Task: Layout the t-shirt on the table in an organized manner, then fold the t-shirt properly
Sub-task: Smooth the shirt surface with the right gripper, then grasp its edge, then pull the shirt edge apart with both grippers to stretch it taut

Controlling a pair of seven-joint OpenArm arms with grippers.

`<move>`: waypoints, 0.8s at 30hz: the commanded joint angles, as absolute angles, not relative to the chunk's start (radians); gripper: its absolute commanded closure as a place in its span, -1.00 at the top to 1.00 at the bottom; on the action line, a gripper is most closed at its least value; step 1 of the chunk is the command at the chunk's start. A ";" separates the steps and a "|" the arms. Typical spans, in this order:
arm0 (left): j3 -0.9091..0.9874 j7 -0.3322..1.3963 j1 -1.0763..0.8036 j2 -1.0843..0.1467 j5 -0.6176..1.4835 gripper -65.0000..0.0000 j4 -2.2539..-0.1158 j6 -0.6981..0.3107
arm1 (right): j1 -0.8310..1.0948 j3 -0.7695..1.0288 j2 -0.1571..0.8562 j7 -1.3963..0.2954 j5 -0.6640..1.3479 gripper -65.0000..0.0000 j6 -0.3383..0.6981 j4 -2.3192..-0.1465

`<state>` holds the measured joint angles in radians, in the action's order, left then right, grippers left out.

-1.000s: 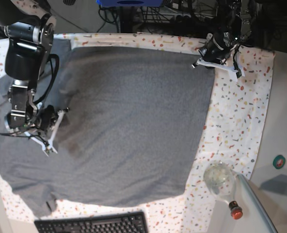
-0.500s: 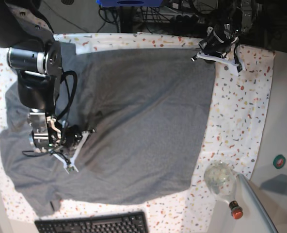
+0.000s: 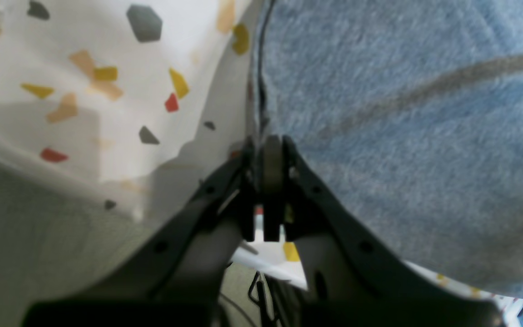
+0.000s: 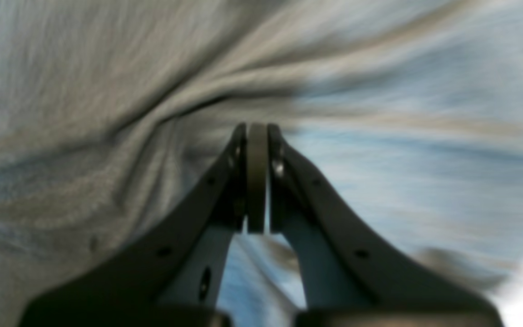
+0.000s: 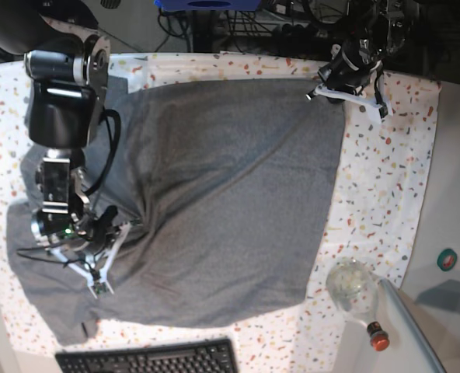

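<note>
My left gripper [image 3: 268,150] pinches the t-shirt [image 5: 222,194] hem at its corner, my right gripper [image 4: 257,136] pinches mid-fabric; hold the left still and pull with the right, low over the table [image 5: 385,171], smoothing wrinkles.

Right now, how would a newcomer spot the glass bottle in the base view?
Start at the speckled table with the grey t-shirt spread over it. Follow the shirt's near corner outward to the table's edge: the bottle lies there on its side. It is the only clear glass thing, round-bodied with a red cap.
</note>
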<state>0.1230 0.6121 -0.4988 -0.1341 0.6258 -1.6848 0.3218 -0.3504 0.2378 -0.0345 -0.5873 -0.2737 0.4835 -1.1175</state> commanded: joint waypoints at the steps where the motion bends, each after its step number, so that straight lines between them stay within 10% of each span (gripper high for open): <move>1: 0.127 0.601 -0.499 -0.142 0.624 -1.00 -1.701 0.320 | -0.329 0.239 -0.033 -0.599 -0.259 -1.00 0.506 -1.253; 5: 0.134 0.601 -0.492 -0.145 0.624 -1.00 -1.701 0.320 | -0.120 0.252 -0.010 -0.806 -0.260 -1.00 0.526 -1.641; 10: 0.134 0.601 -0.478 -0.147 0.624 -1.00 -1.699 0.320 | 0.134 0.403 -0.016 -0.912 -0.255 -0.27 0.529 -1.903; 14: 0.136 0.601 -0.476 -0.147 0.624 -1.00 -1.701 0.320 | 0.283 0.406 -0.062 -0.817 -0.255 -1.00 0.530 -1.908; 24: 0.133 0.602 -0.455 -0.147 0.624 -1.00 -1.702 0.320 | 0.229 0.440 -0.102 -0.745 -0.257 -1.00 0.524 -1.626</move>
